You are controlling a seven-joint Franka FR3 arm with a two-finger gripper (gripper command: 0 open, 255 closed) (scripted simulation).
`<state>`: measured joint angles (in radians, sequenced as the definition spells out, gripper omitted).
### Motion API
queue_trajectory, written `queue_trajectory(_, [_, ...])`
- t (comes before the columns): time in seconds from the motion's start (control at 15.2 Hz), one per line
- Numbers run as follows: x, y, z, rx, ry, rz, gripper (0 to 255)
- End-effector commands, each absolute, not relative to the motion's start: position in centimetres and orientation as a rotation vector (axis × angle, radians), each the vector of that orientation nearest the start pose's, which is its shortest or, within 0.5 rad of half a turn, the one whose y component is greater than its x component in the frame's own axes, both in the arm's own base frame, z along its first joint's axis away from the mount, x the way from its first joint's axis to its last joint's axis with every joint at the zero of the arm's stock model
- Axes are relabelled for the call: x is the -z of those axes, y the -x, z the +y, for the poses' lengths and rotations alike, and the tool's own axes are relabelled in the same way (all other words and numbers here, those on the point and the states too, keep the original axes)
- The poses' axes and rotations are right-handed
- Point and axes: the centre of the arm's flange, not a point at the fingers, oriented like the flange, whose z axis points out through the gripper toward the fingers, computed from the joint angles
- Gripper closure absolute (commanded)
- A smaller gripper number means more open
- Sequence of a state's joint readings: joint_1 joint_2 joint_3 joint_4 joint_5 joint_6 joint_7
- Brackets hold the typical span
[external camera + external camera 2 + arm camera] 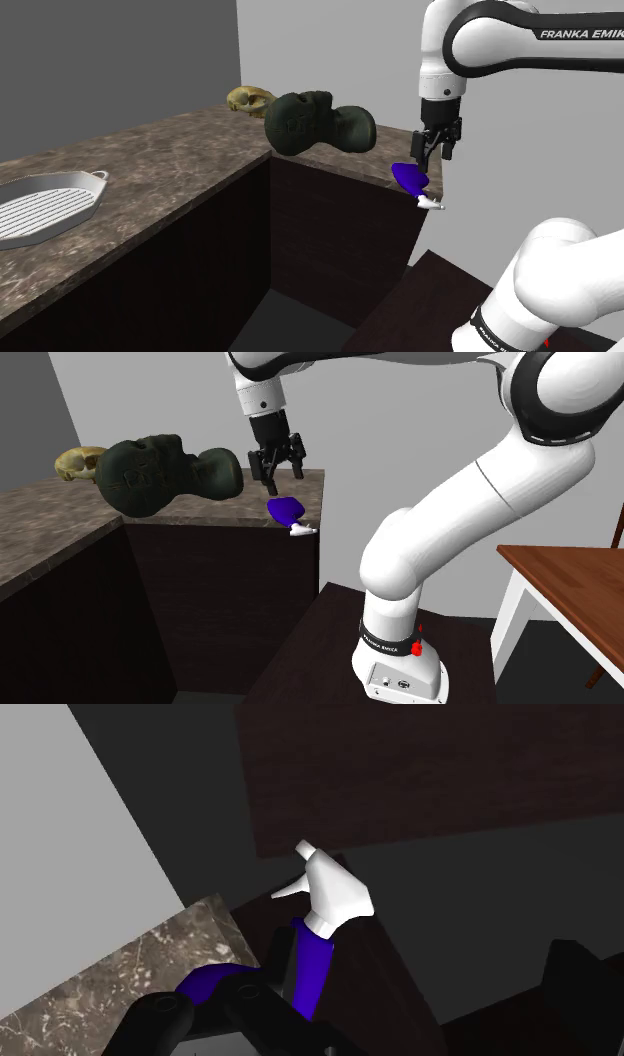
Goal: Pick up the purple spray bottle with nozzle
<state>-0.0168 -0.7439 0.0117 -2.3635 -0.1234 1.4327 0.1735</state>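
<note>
The purple spray bottle (408, 177) lies on its side at the corner of the brown marbled counter (150, 170), with its white nozzle (432, 203) sticking out over the edge. My black gripper (437, 150) hangs just above it, pointing down, with its fingers apart and nothing clasped. In the second exterior view the gripper (277, 467) is directly over the bottle (286, 509). In the wrist view the bottle's purple neck (312, 966) and white nozzle (335, 891) lie close beside one finger (265, 1014); the other finger (585, 979) stands well off.
A dark green head-shaped sculpture (318, 122) lies on the counter to the left of the bottle, with a yellowish skull (250, 100) beyond it. A white grill pan (45, 205) sits far along the counter. Beside the arm's base is a wooden table (570, 572).
</note>
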Motion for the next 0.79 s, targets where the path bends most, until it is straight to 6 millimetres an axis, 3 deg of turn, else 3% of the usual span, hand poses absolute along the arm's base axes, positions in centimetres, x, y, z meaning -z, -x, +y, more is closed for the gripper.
queue_trajectory(0.0, [-56.5,-30.1,-1.5,-0.288,3.261,0.307,0])
queue_trajectory(0.73, [-46.7,-31.2,-13.0,0.101,2.986,0.805,0])
